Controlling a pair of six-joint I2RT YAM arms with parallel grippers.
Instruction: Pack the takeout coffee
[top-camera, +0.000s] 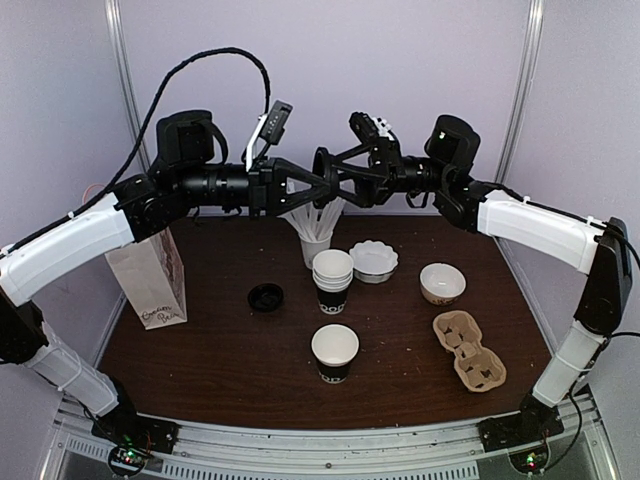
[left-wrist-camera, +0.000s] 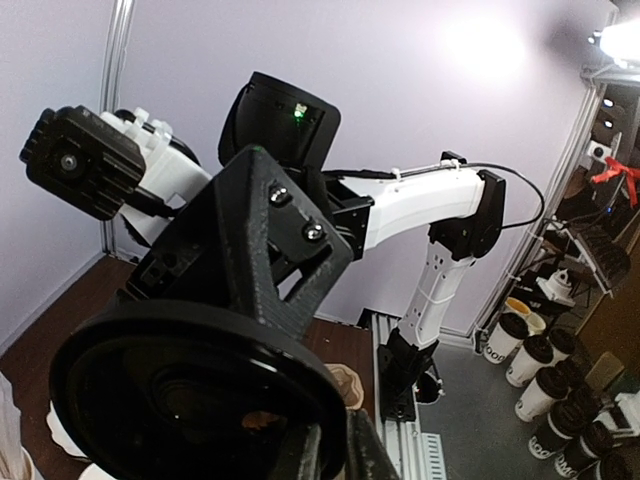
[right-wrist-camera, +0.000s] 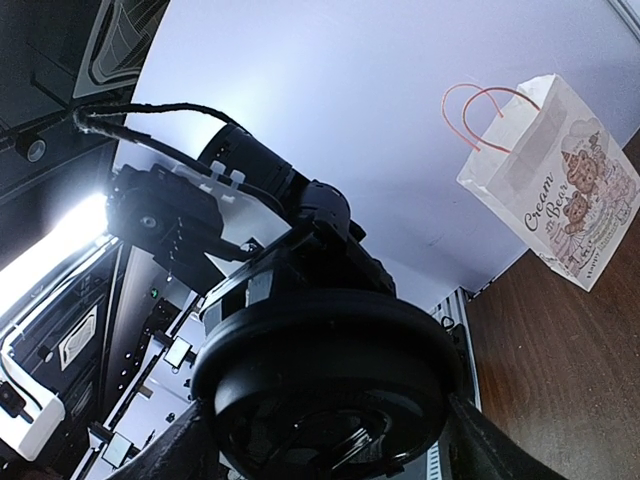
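A big brown table (top-camera: 220, 360) stands in front of me. The left arm (top-camera: 70, 245) and the right arm (top-camera: 535, 225) are long and white and black. They reach up over the table and meet in the middle, high above its far side.

On the left of the table stands a white paper bag (top-camera: 150, 285). On the right lies a brown cardboard cup tray (top-camera: 470, 350).

Near the front, in the middle, stands the takeout coffee cup (top-camera: 334, 355). It is white and black outside, it stands upright, and it has no lid on. Behind it is a stack of cups (top-camera: 332, 280). To the right of the stack are a frilly white bowl (top-camera: 373, 260) and a cream bowl (top-camera: 442, 283).

Up in the air, between the two arms, is a round black lid (right-wrist-camera: 330, 360). The left gripper (top-camera: 318, 192) is closed tight on the rim of it. The right gripper (top-camera: 337, 178) has its fingers wide apart, one on each side of the lid. I cannot tell if they press on it.

A second black lid (top-camera: 266, 297) lies flat on the table, left of the stack.
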